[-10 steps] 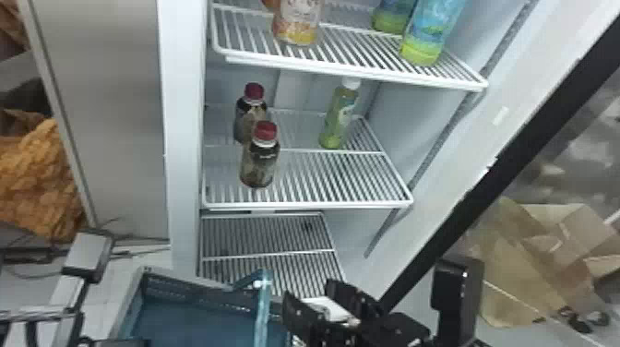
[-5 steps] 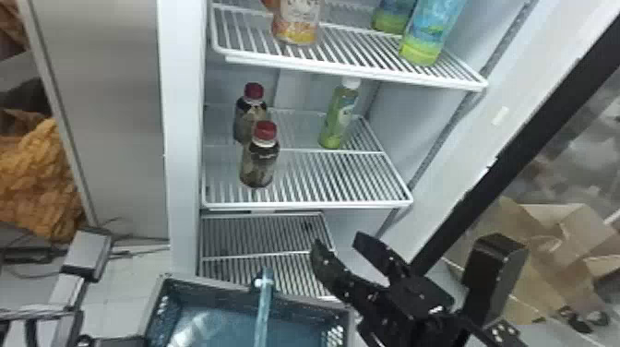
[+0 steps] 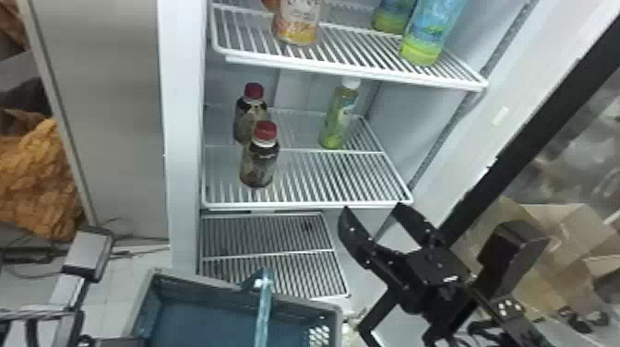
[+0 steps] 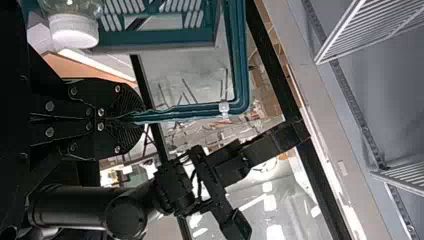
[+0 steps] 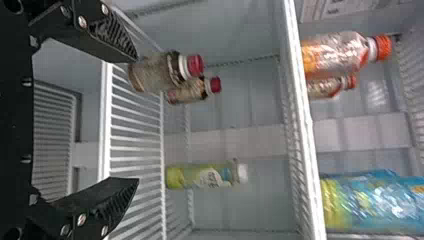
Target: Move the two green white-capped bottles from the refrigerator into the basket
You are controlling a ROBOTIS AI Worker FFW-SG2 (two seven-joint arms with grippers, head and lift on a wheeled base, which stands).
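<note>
Mind the basket handle (image 4: pixel 190 109) pinched in the left gripper (image 4: pixel 136 118), and slide the wide-spread right gripper (image 5: pixel 136 119) gently around the green bottle (image 5: pixel 196 177), clear of the red-capped bottles (image 3: pixel 259 162).

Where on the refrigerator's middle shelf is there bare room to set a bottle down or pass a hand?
The middle shelf is bare at front right, between the near red-capped bottle and the right edge, in front of the green bottle. A lane runs back left of that bottle. It's crowded at left, the far red-capped bottle close behind the near.
</note>
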